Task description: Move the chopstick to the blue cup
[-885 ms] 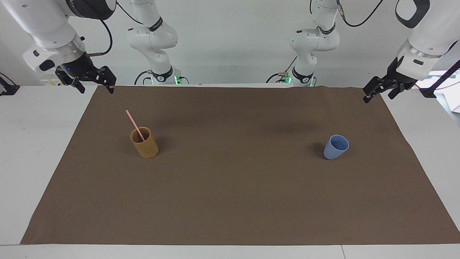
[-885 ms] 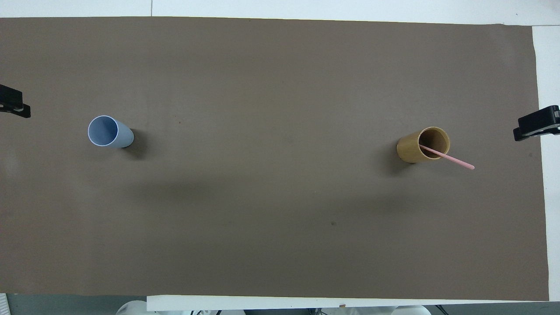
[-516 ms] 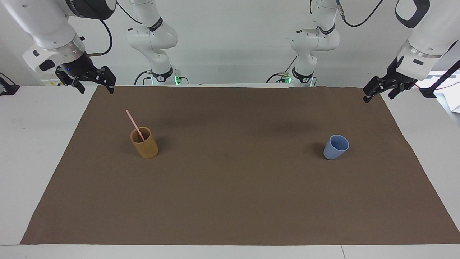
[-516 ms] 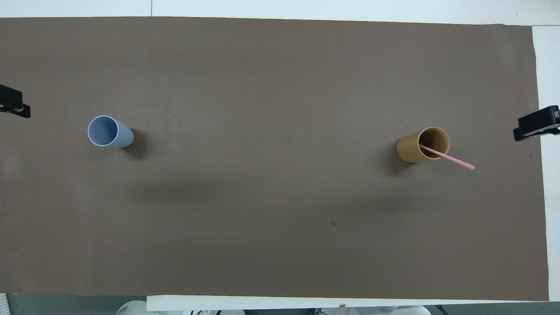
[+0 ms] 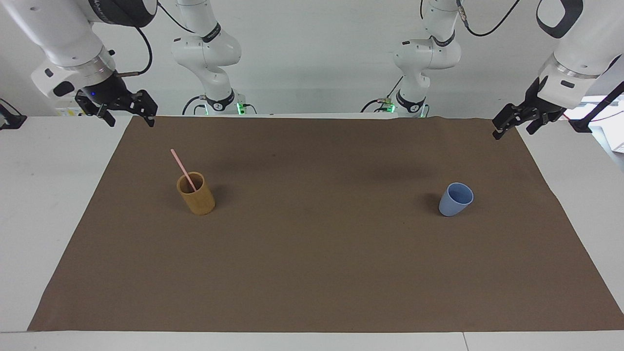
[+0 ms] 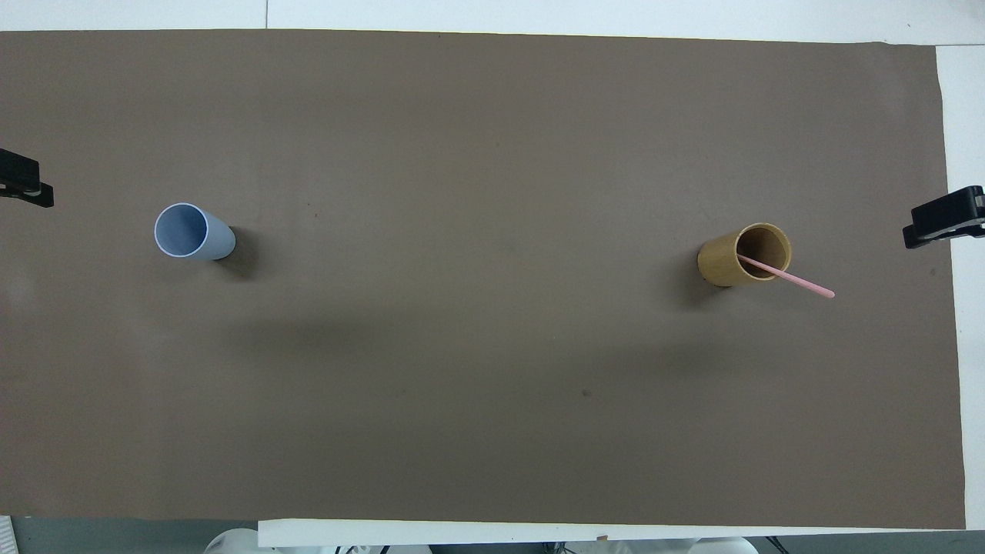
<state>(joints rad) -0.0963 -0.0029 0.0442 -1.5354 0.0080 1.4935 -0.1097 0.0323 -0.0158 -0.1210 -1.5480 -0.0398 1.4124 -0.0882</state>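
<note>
A single pale pink chopstick (image 5: 182, 168) stands tilted in a tan wooden cup (image 5: 196, 195) toward the right arm's end of the table; it also shows in the overhead view (image 6: 793, 278), sticking out of that cup (image 6: 740, 255). The light blue cup (image 5: 455, 199) stands upright and empty toward the left arm's end, also seen from overhead (image 6: 191, 231). My right gripper (image 5: 130, 120) hangs open and empty high over the mat's short side, well away from the wooden cup. My left gripper (image 5: 513, 131) hangs open and empty high over the mat's other short side.
A brown mat (image 5: 312, 263) covers most of the white table (image 5: 44, 195). In the overhead view only the tips of the right gripper (image 6: 943, 218) and the left gripper (image 6: 25, 188) show at the edges. Both arms wait.
</note>
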